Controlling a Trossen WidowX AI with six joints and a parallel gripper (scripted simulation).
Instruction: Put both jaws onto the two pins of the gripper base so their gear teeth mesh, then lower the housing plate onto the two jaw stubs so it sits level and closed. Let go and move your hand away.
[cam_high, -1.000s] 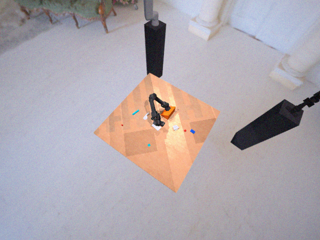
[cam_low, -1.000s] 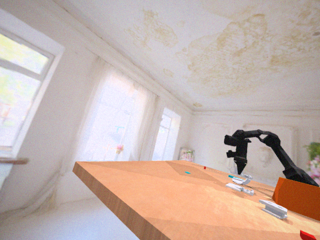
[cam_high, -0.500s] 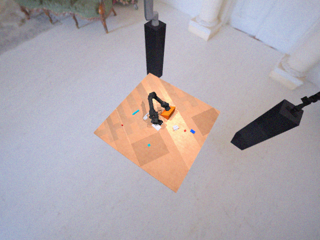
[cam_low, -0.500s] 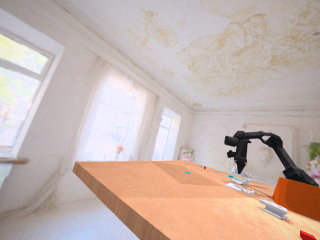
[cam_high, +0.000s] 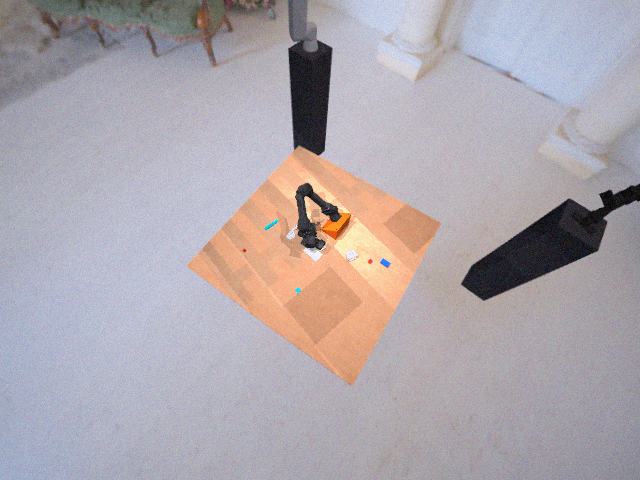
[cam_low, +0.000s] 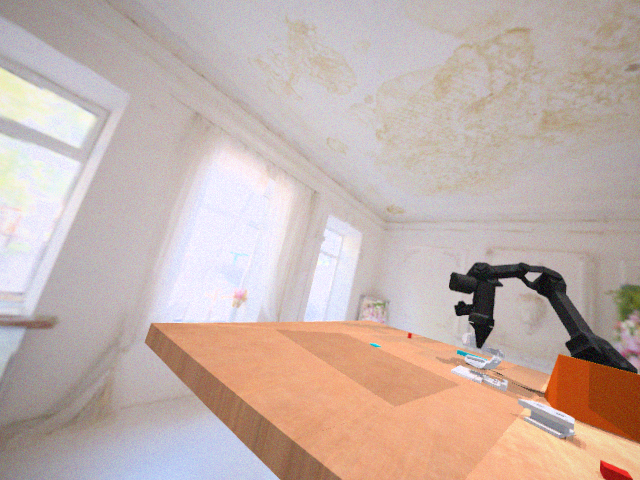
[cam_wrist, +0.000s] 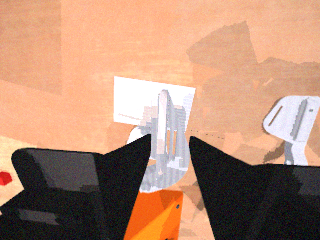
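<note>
Since the gripper (cam_high: 316, 245) (cam_low: 480, 346) (cam_wrist: 170, 139) is closed to a narrow gap on the pale jaw (cam_high: 322, 249) (cam_low: 483, 361) (cam_wrist: 162, 127), that's sitting between the fingertips, above what looks like the gripper base (cam_high: 313, 254) (cam_low: 465, 372) (cam_wrist: 129, 98). Probably light, stiff, kinda slippery; I'd pinch its upright rib and keep the teeth free.

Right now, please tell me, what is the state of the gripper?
Gripper: closed on a light grey jaw piece, held above the table.
</note>
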